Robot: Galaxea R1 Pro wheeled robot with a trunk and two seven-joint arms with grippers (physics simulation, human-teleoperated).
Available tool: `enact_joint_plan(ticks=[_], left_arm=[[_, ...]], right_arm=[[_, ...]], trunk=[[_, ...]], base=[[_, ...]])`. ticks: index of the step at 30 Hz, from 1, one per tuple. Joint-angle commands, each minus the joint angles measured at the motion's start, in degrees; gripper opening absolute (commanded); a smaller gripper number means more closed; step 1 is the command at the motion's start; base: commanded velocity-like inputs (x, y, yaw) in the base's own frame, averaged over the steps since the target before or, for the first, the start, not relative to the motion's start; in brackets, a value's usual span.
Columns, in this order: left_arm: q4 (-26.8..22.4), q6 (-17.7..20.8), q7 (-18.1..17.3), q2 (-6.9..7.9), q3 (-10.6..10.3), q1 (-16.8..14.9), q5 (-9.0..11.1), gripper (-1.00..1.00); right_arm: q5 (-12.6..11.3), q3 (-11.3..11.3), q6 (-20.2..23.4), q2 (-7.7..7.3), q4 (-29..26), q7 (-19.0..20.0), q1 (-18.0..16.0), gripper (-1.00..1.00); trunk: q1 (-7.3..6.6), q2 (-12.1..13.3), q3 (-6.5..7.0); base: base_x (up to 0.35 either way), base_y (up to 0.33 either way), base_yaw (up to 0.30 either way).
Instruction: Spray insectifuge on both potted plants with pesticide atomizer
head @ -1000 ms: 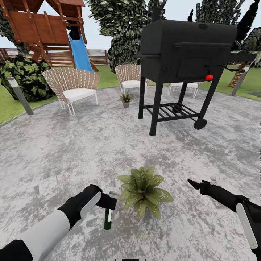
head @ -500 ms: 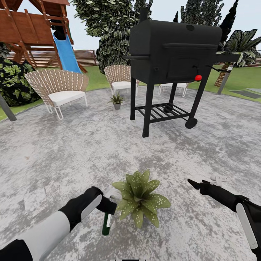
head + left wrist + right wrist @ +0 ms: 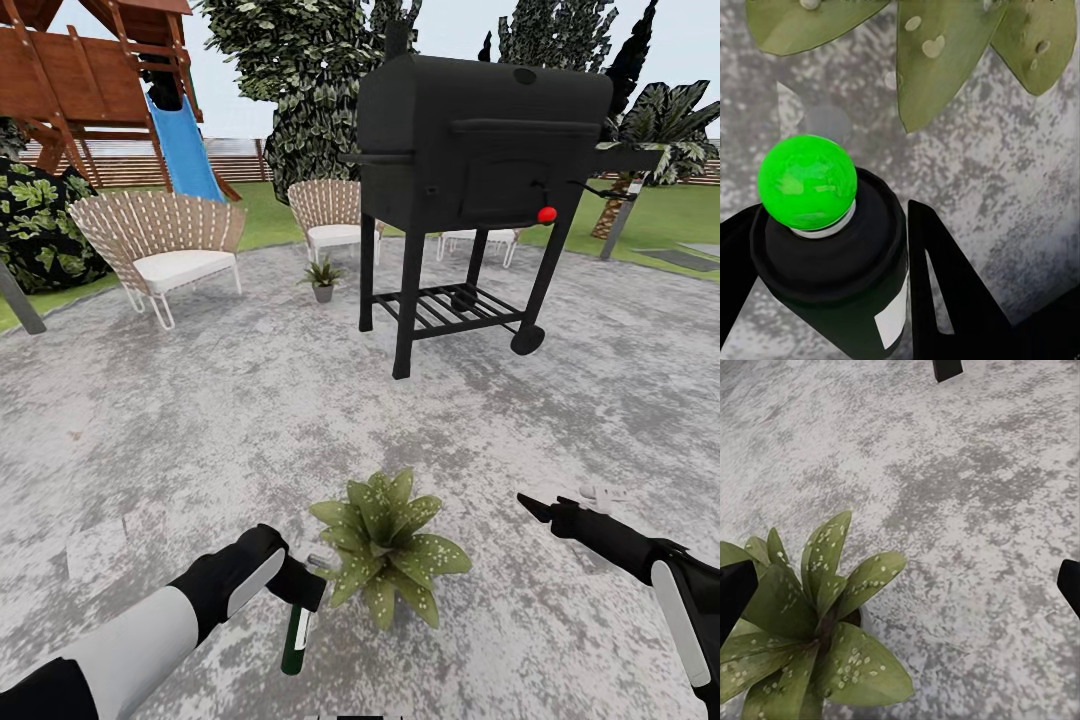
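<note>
We see our left gripper (image 3: 298, 590) closed around the pesticide atomizer (image 3: 296, 632), which hangs upright from the fingers at about 7 o'clock of the near potted plant (image 3: 385, 545). In the left wrist view the bottle (image 3: 832, 255) sits clamped between 2 black fingers (image 3: 945, 285), a bright green ball (image 3: 808, 181) on its end, speckled leaves (image 3: 937, 60) just beyond. Our right gripper (image 3: 535, 507) hovers empty at 3 o'clock of that plant, jaws wide apart; its wrist view looks down on the rosette (image 3: 817, 637). The second potted plant (image 3: 322, 276) stands far off at 12 o'clock on the grey paving (image 3: 200, 420), between a wicker chair (image 3: 160, 245) and the black grill (image 3: 480, 150).
</note>
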Motion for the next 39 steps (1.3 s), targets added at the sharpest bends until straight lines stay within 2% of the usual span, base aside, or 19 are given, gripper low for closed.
enact_joint_plan(ticks=[1,9,24,30,32,34,35,36,39], left_arm=[[-0.02,-0.02,0.00,0.00,0.00,-0.01,0.00,-1.00],[-0.22,-0.29,0.04,0.05,0.00,-0.01,0.05,-1.00],[-0.50,-0.35,-0.04,0.10,0.02,-0.01,0.05,-1.00],[-0.82,-0.39,-0.17,0.31,0.17,-0.02,0.05,-1.00],[-3.35,-0.41,-1.16,0.93,0.33,-0.02,0.07,-1.00],[-7.17,-0.40,-2.76,2.75,0.64,-0.02,0.12,-1.00],[-8.65,-0.36,-3.21,3.56,1.52,-0.07,0.13,-1.00],[-9.17,-0.32,-3.39,3.87,2.90,-0.29,0.14,-1.00],[-9.37,-0.33,-3.50,4.02,3.74,-0.43,0.07,-1.00]], right_arm=[[0.00,0.00,0.00,0.01,0.00,0.01,0.00,1.00],[0.00,0.00,0.00,0.02,0.00,0.04,0.00,1.00],[0.00,0.00,-0.07,0.02,0.00,0.08,0.00,1.00],[0.00,0.01,-1.27,0.02,0.00,0.07,0.00,1.00],[0.00,0.00,-1.31,0.02,0.00,0.06,0.00,1.00],[0.00,0.00,-1.37,0.02,0.00,0.06,0.00,1.00],[0.00,0.00,-1.39,0.02,0.00,0.06,0.00,1.00],[0.00,0.00,-1.43,0.02,0.00,0.06,0.00,1.00],[0.00,0.00,-1.35,0.02,0.00,0.06,0.00,1.00]], trunk=[[0.00,0.00,0.00],[0.00,0.00,0.04],[0.00,0.00,0.05],[0.00,0.00,0.05],[0.00,0.00,0.05],[0.00,0.00,0.05],[0.00,0.00,0.05],[0.00,0.00,0.05],[0.00,0.00,0.05]], base=[[0.000,0.000,0.000],[0.000,0.103,-0.057],[0.059,0.310,-0.281],[0.014,0.334,-0.037],[0.000,0.335,-0.001],[0.000,0.335,0.000],[0.000,0.335,0.000],[0.049,0.335,-0.023],[0.124,0.322,-0.182]])
